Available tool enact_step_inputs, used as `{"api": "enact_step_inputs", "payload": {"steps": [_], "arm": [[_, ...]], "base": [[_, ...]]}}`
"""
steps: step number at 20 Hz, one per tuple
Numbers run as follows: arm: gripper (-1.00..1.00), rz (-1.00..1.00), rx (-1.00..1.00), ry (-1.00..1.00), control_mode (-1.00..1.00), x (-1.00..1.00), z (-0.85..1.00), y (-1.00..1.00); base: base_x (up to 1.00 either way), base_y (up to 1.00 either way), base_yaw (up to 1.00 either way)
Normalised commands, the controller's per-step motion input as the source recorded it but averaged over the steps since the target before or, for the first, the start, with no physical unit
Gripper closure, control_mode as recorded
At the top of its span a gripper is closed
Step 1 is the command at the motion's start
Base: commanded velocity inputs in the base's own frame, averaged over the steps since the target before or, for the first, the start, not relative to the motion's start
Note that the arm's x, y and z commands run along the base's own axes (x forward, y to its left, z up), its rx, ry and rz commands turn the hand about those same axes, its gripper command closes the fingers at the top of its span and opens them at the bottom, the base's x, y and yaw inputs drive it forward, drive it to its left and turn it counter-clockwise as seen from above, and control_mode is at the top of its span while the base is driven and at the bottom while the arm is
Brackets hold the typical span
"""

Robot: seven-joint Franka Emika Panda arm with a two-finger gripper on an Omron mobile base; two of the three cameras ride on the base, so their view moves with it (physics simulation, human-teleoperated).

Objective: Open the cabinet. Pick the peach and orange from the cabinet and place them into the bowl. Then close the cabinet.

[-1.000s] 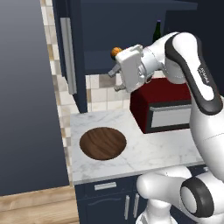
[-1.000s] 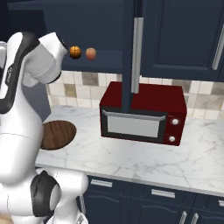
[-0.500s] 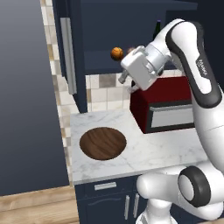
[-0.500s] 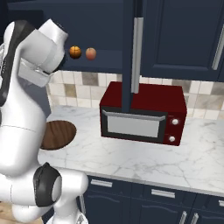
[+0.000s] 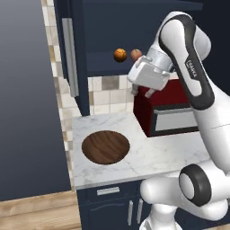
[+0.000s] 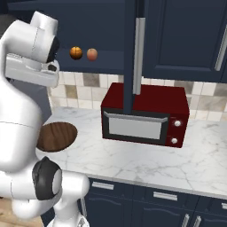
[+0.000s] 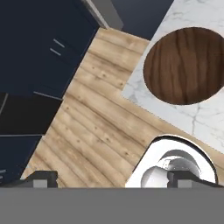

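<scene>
Since a second ago the arm has rolled its wrist; the gripper (image 5: 144, 92) sat about as high then, in front of the tiles, and still hangs just below the open shelf, with its camera turned down toward the floor and the counter's front edge. Nothing else has shifted; the fruit and the bowl lie as they did.

The cabinet (image 5: 72, 54) is open; its left door swings out toward the counter's left end, and in the right base view the other door (image 6: 133, 48) stands edge-on in front of the microwave (image 6: 142, 115), so the shelf is reachable from the front. The orange (image 5: 119, 55) and the peach (image 5: 136, 54) sit side by side near the shelf's front lip, close together but apart; the orange is on the left, the peach nearer the gripper. The bowl (image 5: 105, 147) rests at the counter's front left corner, well below the shelf and holding nothing; that spot gives a short drop from the fruit.

The jaws stand spread as wide as they go and hold nothing; the two finger tips (image 7: 43, 178) show far apart in the hand view, with only floor and the bowl (image 7: 186, 65) beyond. I judge the opening step done and the reach for the first fruit under way; the wrist must yet turn toward the shelf, since it faces downward.
</scene>
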Motion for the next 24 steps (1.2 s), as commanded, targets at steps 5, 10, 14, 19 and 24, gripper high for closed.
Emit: {"api": "enact_step_inputs", "payload": {"steps": [5, 10, 14, 19, 24], "arm": [[-1.00, -0.02, -0.28, -0.13, -1.00, 0.00, -0.13, -0.36], [-1.00, -0.03, -0.26, -0.19, -1.00, 0.00, -0.16, -0.41], [-1.00, -0.03, -0.24, -0.08, -1.00, 0.00, -0.15, -0.49], [-1.00, -0.02, -0.17, -0.09, -1.00, 0.00, -0.12, -0.35], [-1.00, 0.00, -0.04, -0.25, -1.00, 0.00, -0.03, -0.09]], "base": [[0.00, 0.00, 0.00], [0.00, 0.00, 0.00], [0.00, 0.00, 0.00], [0.00, 0.00, 0.00], [0.00, 0.00, 0.00]]}}
